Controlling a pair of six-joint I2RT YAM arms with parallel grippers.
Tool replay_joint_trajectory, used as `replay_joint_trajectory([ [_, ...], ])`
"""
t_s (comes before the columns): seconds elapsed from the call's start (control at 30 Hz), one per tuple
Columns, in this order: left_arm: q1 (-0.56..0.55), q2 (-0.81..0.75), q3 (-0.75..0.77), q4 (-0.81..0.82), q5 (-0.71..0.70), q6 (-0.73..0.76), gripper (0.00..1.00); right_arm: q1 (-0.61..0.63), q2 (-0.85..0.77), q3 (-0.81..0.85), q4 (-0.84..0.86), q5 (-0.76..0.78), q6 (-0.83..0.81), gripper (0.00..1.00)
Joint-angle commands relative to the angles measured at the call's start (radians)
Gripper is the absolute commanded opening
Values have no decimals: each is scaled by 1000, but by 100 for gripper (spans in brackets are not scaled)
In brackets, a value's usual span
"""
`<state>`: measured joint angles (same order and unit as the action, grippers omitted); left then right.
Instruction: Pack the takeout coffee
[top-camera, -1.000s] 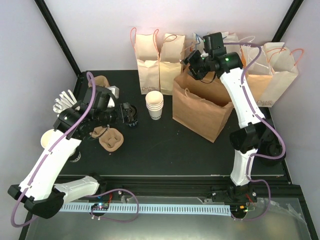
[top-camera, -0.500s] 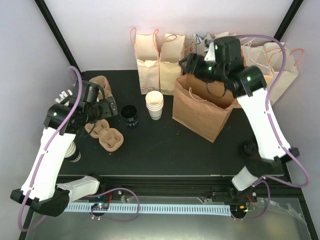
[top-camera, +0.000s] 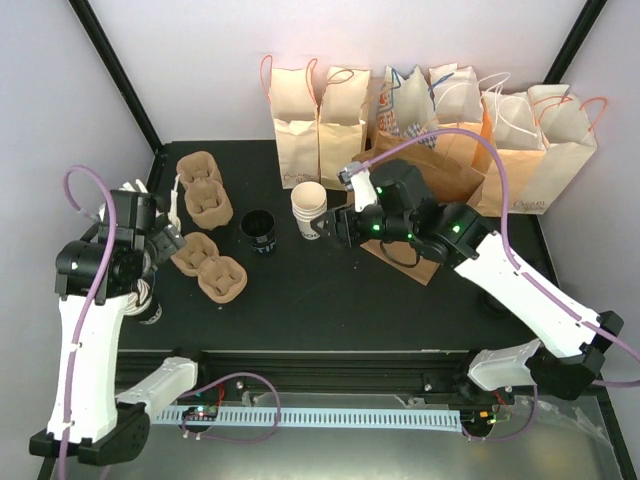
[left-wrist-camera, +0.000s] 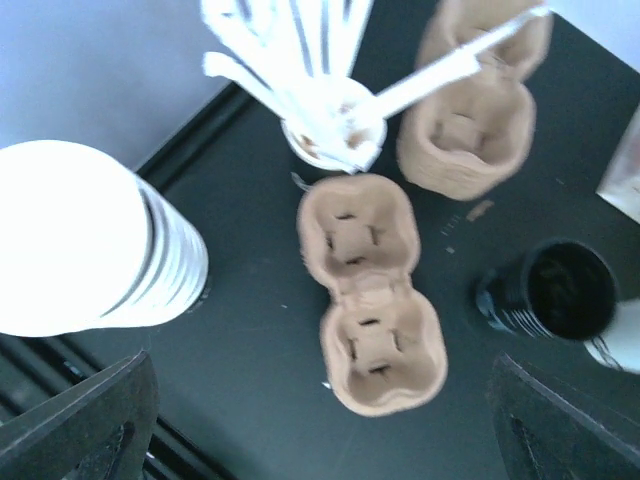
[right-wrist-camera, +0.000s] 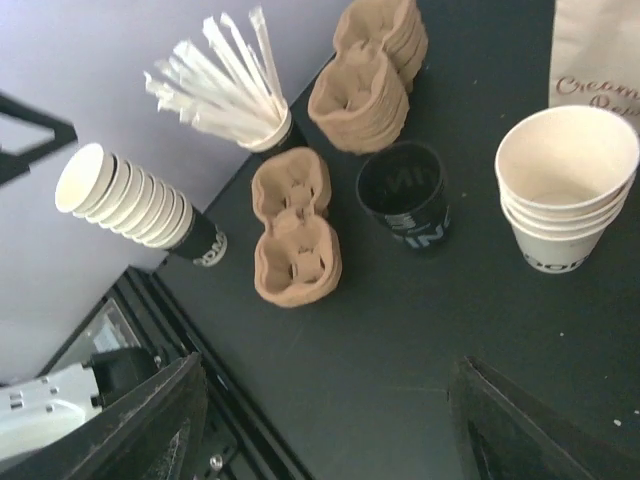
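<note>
Your left arm (top-camera: 85, 330) pulled back from black stack (top-camera: 258, 230) toward left side of table (top-camera: 330, 300). Left tool (top-camera: 163, 238) now above cardboard carriers (top-camera: 210, 265), fingers spread wider than a second ago, nothing between them. Your right arm (top-camera: 520, 280) swung off brown bag (top-camera: 445, 172) mouth, down and left. Right tool (top-camera: 325, 226) now low beside white cup stack (top-camera: 309, 210) (fingers also wider, empty). Bag now partly hidden behind that arm.

The right gripper (top-camera: 328, 226) hangs just beside a stack of white cups (top-camera: 309, 208). Its arm reaches across a dark brown bag (top-camera: 445, 172), which sits in front of the row of paler bags (top-camera: 300, 110) at the back. The left gripper (top-camera: 166, 238) is at the table's left side next to the pulp carriers (top-camera: 212, 268), and a black cup (top-camera: 260, 230) stands between those carriers and the white cups.
</note>
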<state>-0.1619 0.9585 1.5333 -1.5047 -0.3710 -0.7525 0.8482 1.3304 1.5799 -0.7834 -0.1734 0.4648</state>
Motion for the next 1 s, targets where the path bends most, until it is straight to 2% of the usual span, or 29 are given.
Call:
replay_joint_trajectory([
  [0.0, 138, 24, 27, -29, -64, 3, 92, 28, -32, -25, 15, 10, -42, 68],
  [0.17, 347, 82, 54, -48, -82, 24, 90, 52, -48, -27, -43, 9, -70, 68],
  [0.37, 521, 110, 8, -4, -37, 60, 83, 66, -53, -44, -85, -6, -74, 68],
  [0.57, 533, 133, -138, 134, 108, 57, 65, 81, -54, -39, -80, -6, -71, 68],
  [0.67, 534, 114, -164, 188, 122, 53, 57, 83, -56, -31, -80, 1, -66, 68],
  [0.97, 535, 165, -169, 203, 86, 49, 55, 83, -66, -39, -83, 12, -55, 68],
])
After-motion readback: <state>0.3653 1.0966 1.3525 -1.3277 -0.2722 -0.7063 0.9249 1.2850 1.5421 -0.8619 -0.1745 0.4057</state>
